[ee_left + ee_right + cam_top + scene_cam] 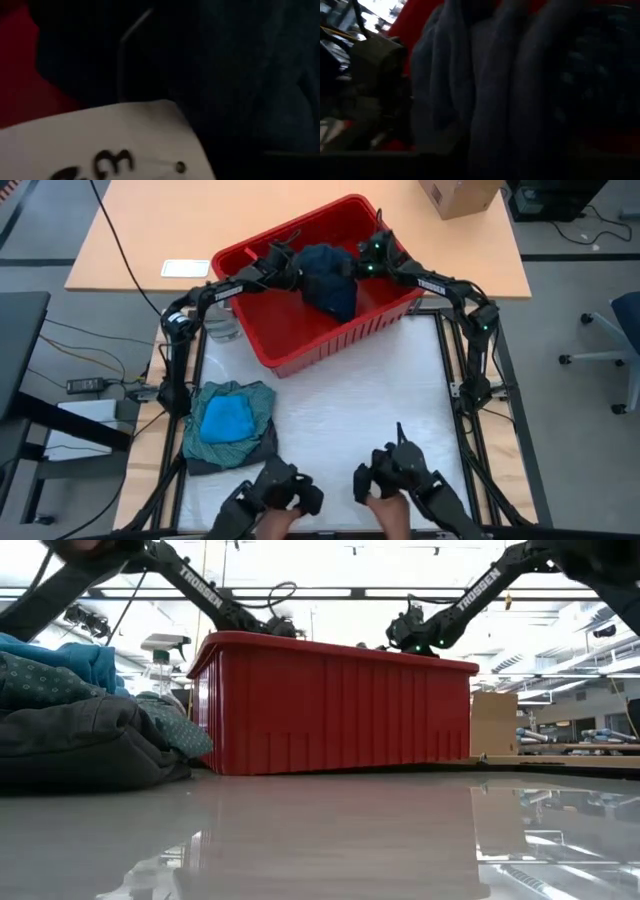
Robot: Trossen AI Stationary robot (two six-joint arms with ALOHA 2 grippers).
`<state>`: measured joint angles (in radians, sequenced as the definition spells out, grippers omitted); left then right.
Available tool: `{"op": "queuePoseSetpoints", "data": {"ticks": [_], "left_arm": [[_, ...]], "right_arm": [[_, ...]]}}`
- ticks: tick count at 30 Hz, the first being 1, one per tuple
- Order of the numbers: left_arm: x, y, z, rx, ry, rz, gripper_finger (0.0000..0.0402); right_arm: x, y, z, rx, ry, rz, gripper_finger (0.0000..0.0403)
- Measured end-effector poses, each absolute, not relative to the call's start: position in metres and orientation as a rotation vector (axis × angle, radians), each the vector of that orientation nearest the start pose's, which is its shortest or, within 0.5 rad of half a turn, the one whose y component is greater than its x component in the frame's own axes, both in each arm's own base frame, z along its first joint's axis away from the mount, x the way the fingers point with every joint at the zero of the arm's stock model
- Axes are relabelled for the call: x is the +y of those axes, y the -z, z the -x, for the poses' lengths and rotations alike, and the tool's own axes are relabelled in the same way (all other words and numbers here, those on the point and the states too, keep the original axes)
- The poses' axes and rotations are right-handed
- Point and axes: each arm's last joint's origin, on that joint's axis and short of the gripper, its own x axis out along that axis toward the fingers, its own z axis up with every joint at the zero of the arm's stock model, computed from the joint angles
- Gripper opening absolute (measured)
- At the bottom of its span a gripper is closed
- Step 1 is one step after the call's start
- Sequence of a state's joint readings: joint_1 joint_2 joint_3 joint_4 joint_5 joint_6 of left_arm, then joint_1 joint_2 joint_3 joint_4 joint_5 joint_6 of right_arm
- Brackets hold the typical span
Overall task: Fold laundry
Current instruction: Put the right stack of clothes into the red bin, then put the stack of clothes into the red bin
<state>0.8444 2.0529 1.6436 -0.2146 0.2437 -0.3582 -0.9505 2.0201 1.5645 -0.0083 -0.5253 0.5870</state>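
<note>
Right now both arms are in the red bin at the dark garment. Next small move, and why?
Probably close both grippers on the navy garment and lift it out of the red bin. The left gripper and right gripper sit on either side of it, the white mat in front lies bare, and the folded stack sits off to the left.

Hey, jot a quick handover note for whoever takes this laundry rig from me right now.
Left gripper and right gripper: both down inside the red bin at either side of the navy garment; both are opening.
Done: folded stack at the mat's left edge, teal shirt with a bright blue piece on top, dark grey piece underneath.
Left: lift the navy garment out, fold it on the white mat, add it to the stack.
</note>
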Motion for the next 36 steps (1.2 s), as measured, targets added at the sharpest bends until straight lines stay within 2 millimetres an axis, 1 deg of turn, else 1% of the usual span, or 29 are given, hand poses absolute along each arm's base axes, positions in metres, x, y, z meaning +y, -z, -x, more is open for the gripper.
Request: {"op": "queuePoseSetpoints", "data": {"ticks": [2, 4, 6, 9, 13, 14, 16, 18, 21, 23, 27, 30, 32, 34, 36], "left_arm": [[0.348, -0.234, -0.312, 0.463, -0.659, 0.696, 0.0105], [0.35, -0.233, -0.309, 0.481, -0.663, 0.697, 0.0144], [0.353, -0.234, -0.305, 0.48, -0.667, 0.68, 0.018], [0.358, -0.235, -0.299, 0.474, -0.679, 0.682, 0.0221], [0.361, -0.236, -0.292, 0.479, -0.692, 0.701, 0.025], [0.36, -0.239, -0.289, 0.483, -0.688, 0.713, 0.0253], [0.354, -0.252, -0.284, 0.485, -0.656, 0.746, 0.0255], [0.347, -0.273, -0.28, 0.498, -0.578, 0.783, 0.0252], [0.335, -0.305, -0.279, 0.543, -0.523, 0.721, 0.0241], [0.332, -0.319, -0.28, 0.563, -0.511, 0.667, 0.0235], [0.332, -0.335, -0.281, 0.56, -0.581, 0.58, 0.0232], [0.333, -0.343, -0.28, 0.543, -0.597, 0.58, 0.0231], [0.33, -0.346, -0.283, 0.538, -0.59, 0.578, 0.0231], [0.326, -0.35, -0.287, 0.542, -0.578, 0.579, 0.0231], [0.319, -0.354, -0.292, 0.552, -0.558, 0.573, 0.0231]], "right_arm": [[-0.372, -0.245, -0.275, 0.26, 0.568, -0.889, 0.0209], [-0.375, -0.242, -0.267, 0.3, 0.694, -0.897, 0.0252], [-0.377, -0.242, -0.258, 0.325, 0.843, -0.881, 0.028], [-0.38, -0.249, -0.249, 0.323, 0.943, -0.823, 0.0297], [-0.383, -0.25, -0.243, 0.328, 0.922, -0.834, 0.0293], [-0.383, -0.251, -0.242, 0.326, 0.913, -0.838, 0.029], [-0.381, -0.254, -0.242, 0.334, 0.888, -0.822, 0.0283], [-0.378, -0.256, -0.241, 0.364, 0.877, -0.785, 0.0276], [-0.372, -0.25, -0.239, 0.472, 0.909, -0.793, 0.0264], [-0.366, -0.242, -0.234, 0.575, 0.94, -0.829, 0.0256], [-0.353, -0.231, -0.224, 0.788, 0.941, -0.879, 0.0245], [-0.338, -0.223, -0.218, 0.959, 0.922, -0.925, 0.024], [-0.327, -0.219, -0.216, 1.043, 0.9, -0.955, 0.0237], [-0.317, -0.222, -0.216, 1.085, 0.863, -0.948, 0.0236], [-0.309, -0.234, -0.219, 1.049, 0.846, -0.901, 0.0236]]}}
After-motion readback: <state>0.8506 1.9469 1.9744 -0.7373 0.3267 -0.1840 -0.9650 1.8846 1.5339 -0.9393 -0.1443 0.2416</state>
